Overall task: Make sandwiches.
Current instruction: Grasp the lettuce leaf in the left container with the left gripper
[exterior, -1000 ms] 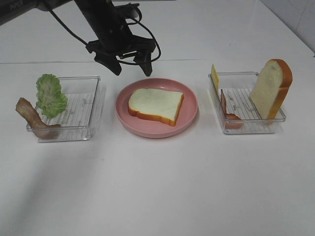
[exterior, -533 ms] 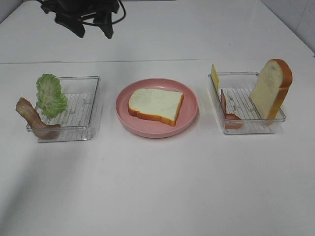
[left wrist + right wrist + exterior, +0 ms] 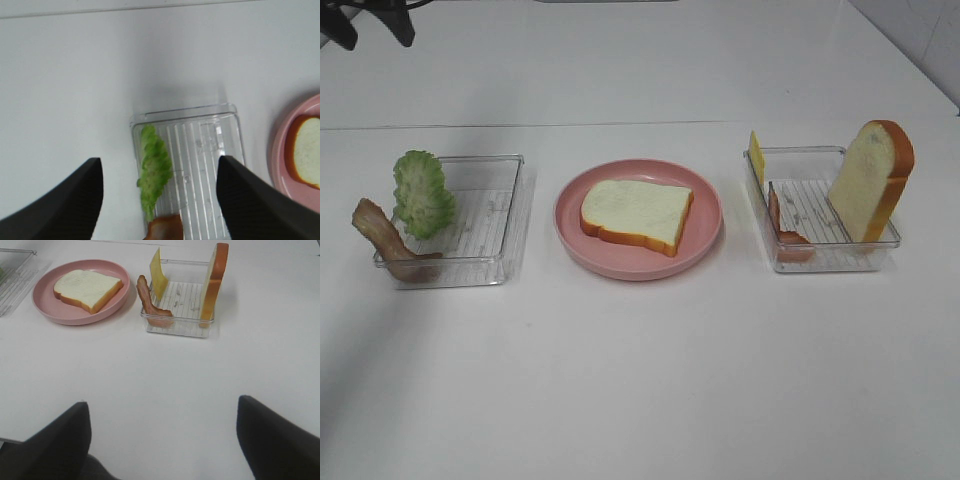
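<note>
On my feeds, bright even light, soft grey shadows on the table point(image 3: 640, 400), left wrist view blurry

2x: trays point(image 3: 516, 215), bacon point(image 3: 375, 230). 1x: plate point(image 3: 640, 271), lettuce point(image 3: 423, 195), cheese point(image 3: 756, 157).

A thick white bread slice point(image 3: 636, 214) lies flat mid-plate point(image 3: 640, 270). Lettuce point(image 3: 423, 193) stands at the left tray's point(image 3: 515, 215) left edge, a bacon strip point(image 3: 382, 238) draped over its front-left corner. In the right tray point(image 3: 830, 262): cheese point(image 3: 756, 157) back-left, second bacon strip point(image 3: 785, 235) along the left wall, upright bread point(image 3: 868, 185) at the right edge.
</note>
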Available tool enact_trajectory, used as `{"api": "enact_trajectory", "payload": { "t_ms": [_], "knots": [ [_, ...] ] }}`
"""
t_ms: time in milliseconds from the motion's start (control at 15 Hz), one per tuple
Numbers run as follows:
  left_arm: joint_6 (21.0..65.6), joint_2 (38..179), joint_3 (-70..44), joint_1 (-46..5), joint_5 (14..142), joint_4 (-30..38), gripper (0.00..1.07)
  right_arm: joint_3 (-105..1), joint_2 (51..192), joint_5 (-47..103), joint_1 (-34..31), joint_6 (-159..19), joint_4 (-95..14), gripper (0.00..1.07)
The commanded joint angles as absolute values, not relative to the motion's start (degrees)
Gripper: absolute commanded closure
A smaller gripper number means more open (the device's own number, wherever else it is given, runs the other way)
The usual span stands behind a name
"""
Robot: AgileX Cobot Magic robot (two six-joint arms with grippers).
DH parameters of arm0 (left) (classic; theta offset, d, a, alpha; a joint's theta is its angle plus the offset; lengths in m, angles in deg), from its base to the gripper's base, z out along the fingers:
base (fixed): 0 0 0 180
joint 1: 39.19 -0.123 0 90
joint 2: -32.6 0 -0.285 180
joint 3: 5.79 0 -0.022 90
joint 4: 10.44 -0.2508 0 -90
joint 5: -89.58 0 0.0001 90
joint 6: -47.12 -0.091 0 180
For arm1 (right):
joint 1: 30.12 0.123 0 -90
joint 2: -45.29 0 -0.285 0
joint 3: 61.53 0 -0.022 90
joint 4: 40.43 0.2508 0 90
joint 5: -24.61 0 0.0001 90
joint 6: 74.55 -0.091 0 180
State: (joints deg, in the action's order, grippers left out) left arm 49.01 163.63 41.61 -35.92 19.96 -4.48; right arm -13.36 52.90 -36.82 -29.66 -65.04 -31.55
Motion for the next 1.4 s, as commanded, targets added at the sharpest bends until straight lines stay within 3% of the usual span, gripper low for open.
{"api": "enact_trajectory", "payload": {
  "t_ms": [67,333,1133,1267,1400],
  "knots": [
    [48.95,161.74,36.4,-38.1,15.78,-4.71,0.45,-13.25,52.04,-36.36,-29.95,-65.21,-31.32,0.31],
    [48.03,163.86,29.87,-38.62,17.21,-4.42,0.45,-13.25,52.1,-36.36,-29.95,-65.21,-31.32,0.31],
    [47.86,173.88,30.04,-34.95,20.82,-4.77,0.45,-13.25,52.1,-36.36,-29.95,-65.21,-31.32,0.31],
    [47.92,174.06,30.04,-34.95,21.8,-4.71,0.48,-13.25,52.1,-36.36,-29.95,-65.21,-31.32,0.31],
    [48.09,174.17,30.04,-34.95,22.6,-4.71,0.61,-13.25,52.1,-36.36,-29.95,-65.21,-31.32,0.31]
  ]
}}
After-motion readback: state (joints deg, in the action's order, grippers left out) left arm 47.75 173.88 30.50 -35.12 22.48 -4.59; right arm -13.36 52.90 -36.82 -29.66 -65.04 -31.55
